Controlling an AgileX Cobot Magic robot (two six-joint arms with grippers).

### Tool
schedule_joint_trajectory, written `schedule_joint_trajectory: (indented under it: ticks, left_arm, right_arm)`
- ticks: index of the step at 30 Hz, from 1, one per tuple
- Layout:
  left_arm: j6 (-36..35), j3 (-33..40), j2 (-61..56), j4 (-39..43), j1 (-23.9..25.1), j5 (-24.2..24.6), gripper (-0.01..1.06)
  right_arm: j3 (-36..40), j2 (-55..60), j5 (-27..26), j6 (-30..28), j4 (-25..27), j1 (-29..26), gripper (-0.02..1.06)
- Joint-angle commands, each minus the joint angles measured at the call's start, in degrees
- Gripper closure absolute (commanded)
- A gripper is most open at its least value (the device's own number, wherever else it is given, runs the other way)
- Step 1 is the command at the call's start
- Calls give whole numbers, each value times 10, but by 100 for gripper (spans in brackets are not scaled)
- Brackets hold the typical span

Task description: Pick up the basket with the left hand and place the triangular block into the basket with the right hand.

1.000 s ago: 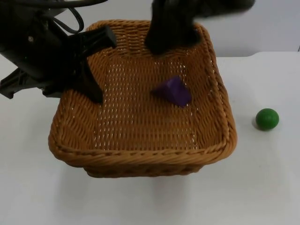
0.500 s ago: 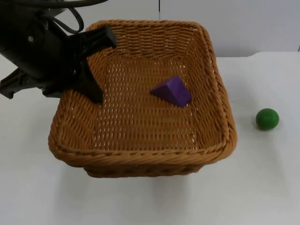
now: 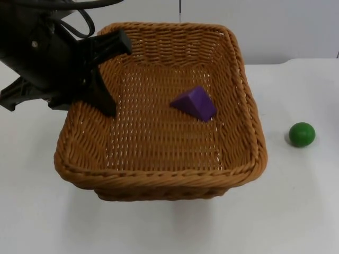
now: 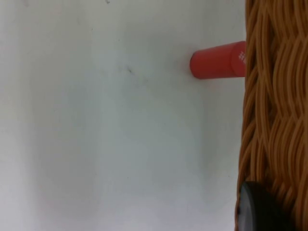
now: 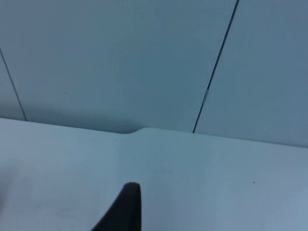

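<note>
A brown wicker basket point(image 3: 246, 106) takes up the middle of the top view. The purple triangular block point(image 3: 194, 103) lies on the basket's floor, right of centre, with nothing touching it. My left gripper point(image 3: 112, 74) is shut on the basket's left rim, coming in from the upper left. In the left wrist view the woven rim point(image 4: 274, 110) runs past a black fingertip point(image 4: 255, 211). My right gripper point(image 5: 127, 209) is drawn back from the basket and faces bare table and the grey wall.
A green ball point(image 3: 302, 134) rests on the table to the right of the basket. A red cylinder point(image 4: 216, 61) stands on the table and sticks out from beside the basket's rim in the left wrist view. The partition wall point(image 3: 286, 26) closes the far side.
The right arm, which hung over the basket's far side a second ago, has pulled away out of the top view. The block has stayed in the basket. The left arm has not moved.
</note>
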Motion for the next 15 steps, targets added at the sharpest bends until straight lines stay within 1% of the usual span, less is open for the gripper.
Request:
schedule_joint_trajectory:
  ticks: [1, 3, 5, 6, 9, 10, 12, 15]
  left_arm:
    - [0, 1, -8, -17, -12, -5, 105]
    - [-4, 1, -8, -17, -36, -12, 105]
    - [-6, 1, -8, -17, -65, -38, 105]
    - [-6, 1, -8, -17, -65, -38, 105]
    - [-26, 5, -6, -17, -102, -86, 105]
    - [-26, 6, -2, -19, -109, -92, 105]
    - [-26, 7, 5, -22, -113, -94, 105]
    - [-26, 7, 26, -23, -114, -82, 105]
  right_arm:
    - [-3, -8, 6, -8, 2, -4, 0]
    - [-3, -8, 6, -8, 8, -4, 0]
    - [-3, -8, 6, -9, 12, -4, 0]
    - [-3, -8, 6, -9, 12, -4, 0]
    - [-3, -8, 11, -12, 12, -4, 0]
    - [-3, -8, 14, -14, 15, -4, 0]
    - [-3, -8, 20, -17, 15, -4, 0]
    - [-3, -8, 22, -18, 17, -4, 0]
